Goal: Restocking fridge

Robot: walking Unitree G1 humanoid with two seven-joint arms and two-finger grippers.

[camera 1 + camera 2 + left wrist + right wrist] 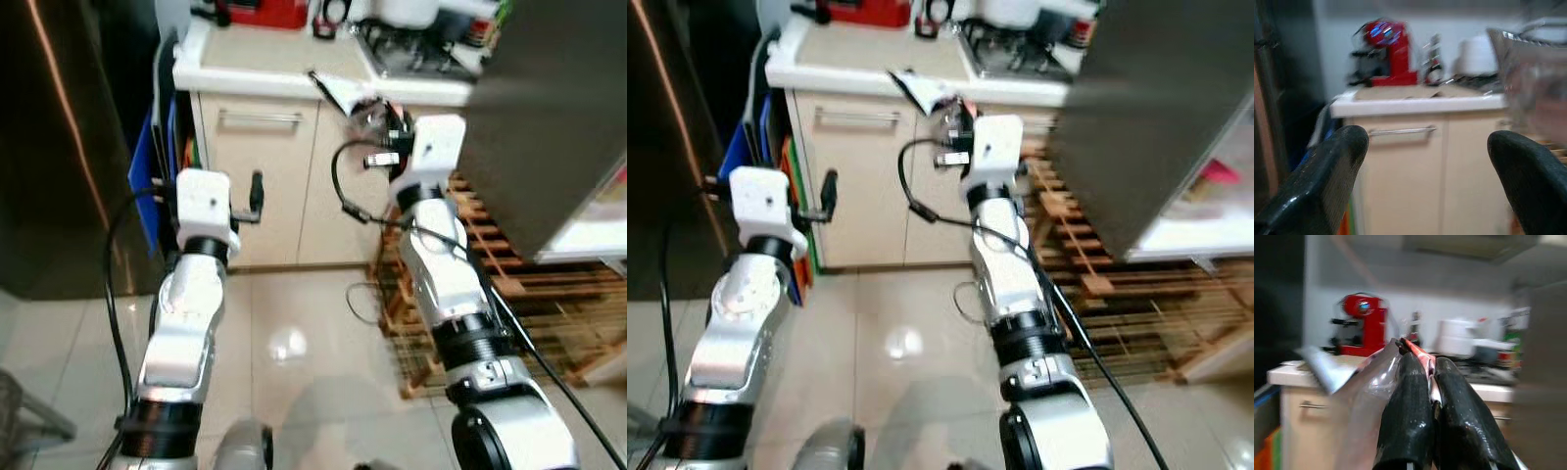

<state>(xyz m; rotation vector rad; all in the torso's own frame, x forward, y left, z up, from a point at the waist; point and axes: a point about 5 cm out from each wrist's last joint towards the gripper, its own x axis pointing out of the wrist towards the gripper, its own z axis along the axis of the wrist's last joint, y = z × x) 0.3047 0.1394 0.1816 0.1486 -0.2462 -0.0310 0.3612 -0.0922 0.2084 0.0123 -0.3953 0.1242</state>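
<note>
head views: right gripper (939, 117) carries clear plastic packet (921, 93) before kitchen counter (274, 73), fridge door (549, 117) open at right | left wrist: left gripper (1427, 186) spread, empty | right wrist: fingers (1405, 406) pinch the packet | progress: packet not yet shelved, judged mid-carry

A clear plastic packet (1371, 382) with a red and white strip along its top edge was pinched between the two closed fingers (1405, 406) of the right end effector (1422, 364). It was crumpled and shiny, with one silvery corner folded outward. It hung in the air in front of the cream cabinet, just below the front edge of the counter (294, 83), touching nothing else. Its contents could not be made out.
</note>
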